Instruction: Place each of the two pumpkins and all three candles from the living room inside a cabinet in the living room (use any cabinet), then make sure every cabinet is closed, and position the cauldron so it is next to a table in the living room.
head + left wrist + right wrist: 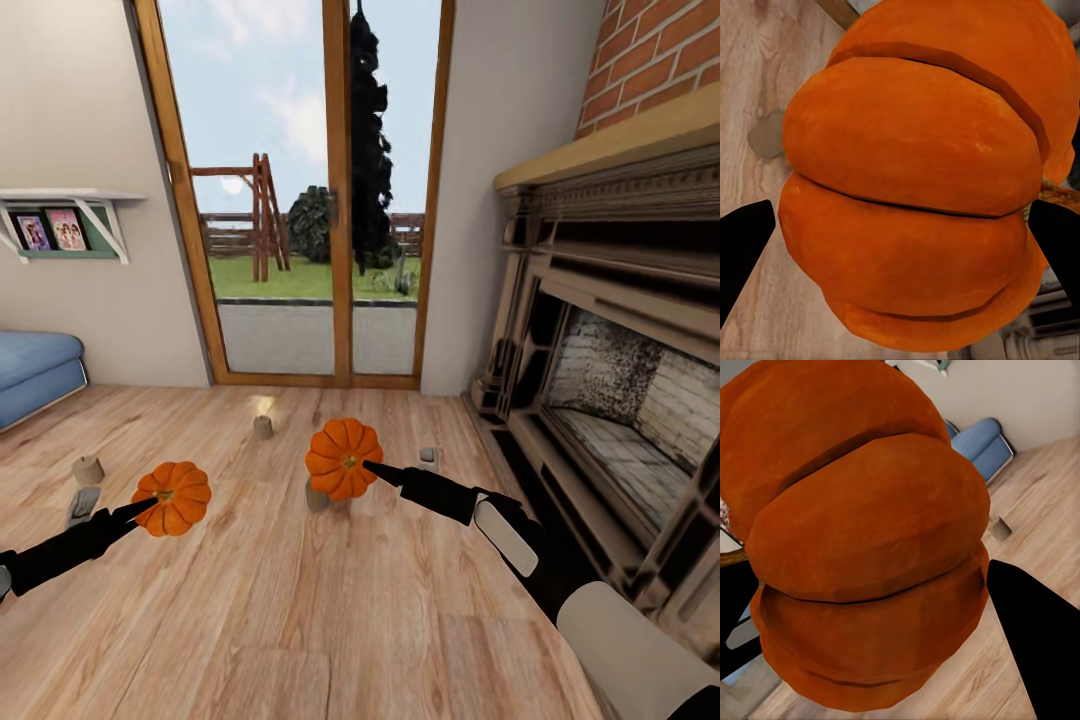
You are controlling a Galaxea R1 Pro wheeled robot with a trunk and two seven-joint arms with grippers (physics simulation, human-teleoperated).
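Gripping one bright-orange ribbed pumpkin [173, 497] apiece, the left gripper [150, 503] and right gripper [372, 468] clamp theirs, the second pumpkin [342, 458], above the wooden plank floor [300, 620], left of the brick fireplace [620, 400]. Stubby tan candles [263, 427] stand nearer the glass doors [310, 200].

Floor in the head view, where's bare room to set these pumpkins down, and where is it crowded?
Free: the wood floor nearest the camera, between the two arms, and the strip along the glass door. Crowded: around the candles mid-floor, and beside the fireplace. The left gripper and right gripper each hold a pumpkin.
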